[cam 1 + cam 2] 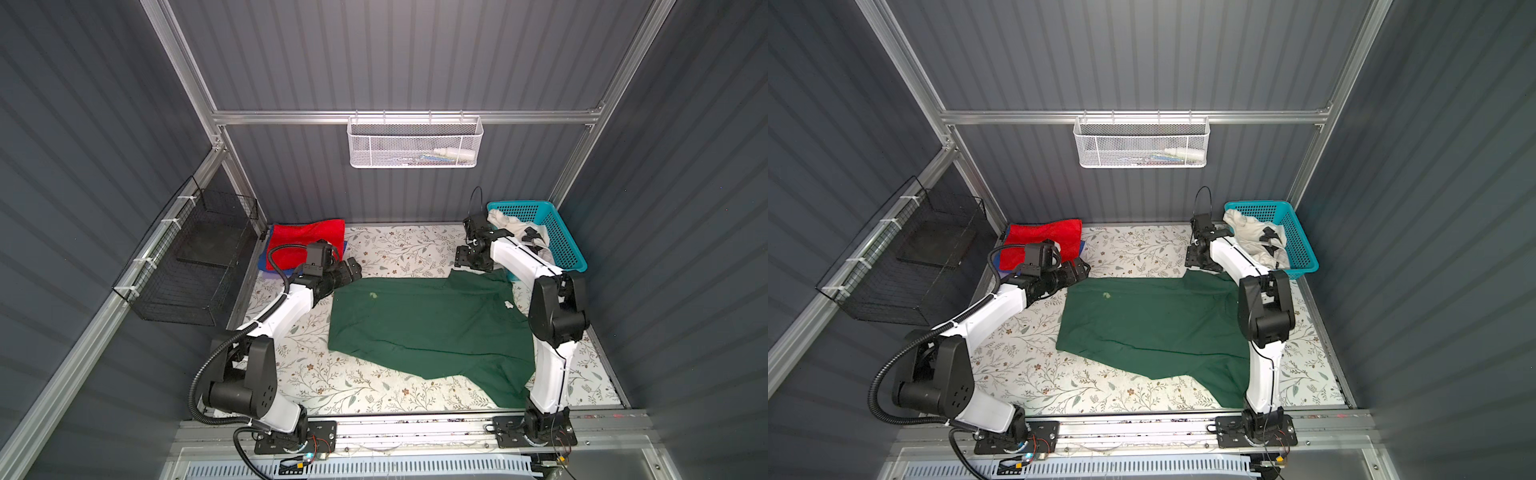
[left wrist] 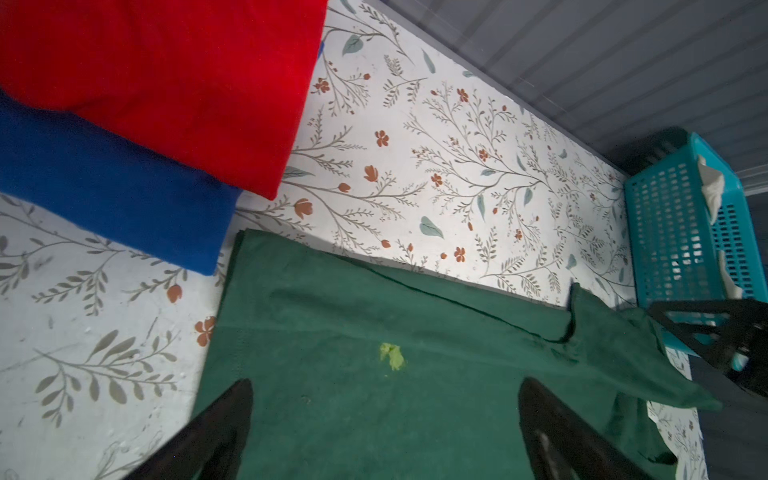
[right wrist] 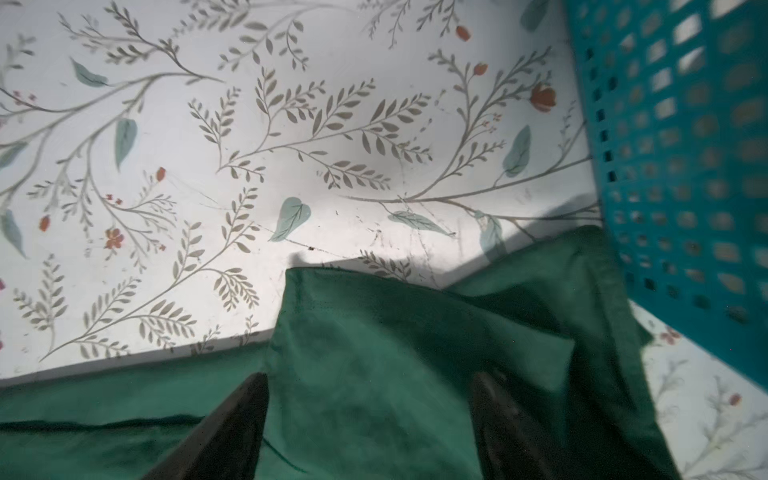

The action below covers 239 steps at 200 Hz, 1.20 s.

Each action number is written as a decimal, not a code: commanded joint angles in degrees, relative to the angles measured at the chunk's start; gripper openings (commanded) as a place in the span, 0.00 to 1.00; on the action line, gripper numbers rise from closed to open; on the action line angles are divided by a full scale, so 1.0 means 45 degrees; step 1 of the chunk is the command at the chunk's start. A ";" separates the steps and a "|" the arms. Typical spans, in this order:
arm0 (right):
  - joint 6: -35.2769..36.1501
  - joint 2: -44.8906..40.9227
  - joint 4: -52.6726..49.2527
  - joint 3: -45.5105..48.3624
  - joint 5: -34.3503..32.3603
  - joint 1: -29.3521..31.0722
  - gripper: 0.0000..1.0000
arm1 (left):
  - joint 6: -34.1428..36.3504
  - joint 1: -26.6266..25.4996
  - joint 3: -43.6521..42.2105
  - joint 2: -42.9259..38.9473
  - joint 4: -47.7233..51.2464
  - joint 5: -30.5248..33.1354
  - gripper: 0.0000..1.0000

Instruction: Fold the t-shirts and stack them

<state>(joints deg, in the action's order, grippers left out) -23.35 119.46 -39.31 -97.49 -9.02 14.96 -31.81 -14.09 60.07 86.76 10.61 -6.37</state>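
Note:
In both top views a large dark green t-shirt (image 1: 424,328) (image 1: 1154,324) lies spread across the flowered table, its right side folded over. My left gripper (image 1: 353,268) (image 2: 385,382) is open just above the shirt's back left corner (image 2: 291,316) and holds nothing. My right gripper (image 1: 467,259) (image 3: 370,376) is open over the rumpled back right corner (image 3: 374,324). A folded red t-shirt (image 1: 303,237) (image 2: 166,75) rests on a folded blue one (image 1: 262,264) (image 2: 104,187) at the back left. A white t-shirt with black marks (image 1: 515,226) (image 1: 1250,232) sits crumpled in the basket.
The turquoise lattice basket (image 1: 569,249) (image 3: 685,145) stands at the back right, close to the right gripper. A yellow-green speck (image 2: 392,357) and a white scrap (image 1: 508,304) lie on the green shirt. A black wire basket (image 1: 195,257) hangs on the left wall, a white one (image 1: 415,143) on the back rail.

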 commanded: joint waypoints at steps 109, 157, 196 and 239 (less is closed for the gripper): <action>0.0218 0.3735 -0.2501 -0.3782 -0.1032 0.0767 0.63 | -0.0346 -0.0463 -0.0147 0.0176 0.0079 -0.0441 1.00; 0.0480 0.4082 -0.2671 -0.4062 -0.1301 0.0796 0.42 | -0.0350 -0.0463 -0.0074 0.0497 0.0152 -0.0437 1.00; 0.0634 0.4061 -0.2798 -0.4316 -0.1573 0.0786 0.15 | -0.0242 -0.0463 -0.0012 0.0511 0.0327 -0.0368 1.00; 0.0461 0.2018 -0.2349 -0.2345 -0.2233 0.1139 0.12 | -0.0184 -0.0463 -0.0054 0.0273 0.0464 -0.0152 1.00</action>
<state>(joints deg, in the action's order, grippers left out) -20.71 135.41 -49.47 -113.08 -16.21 18.87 -33.67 -16.10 58.72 88.75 11.14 -7.57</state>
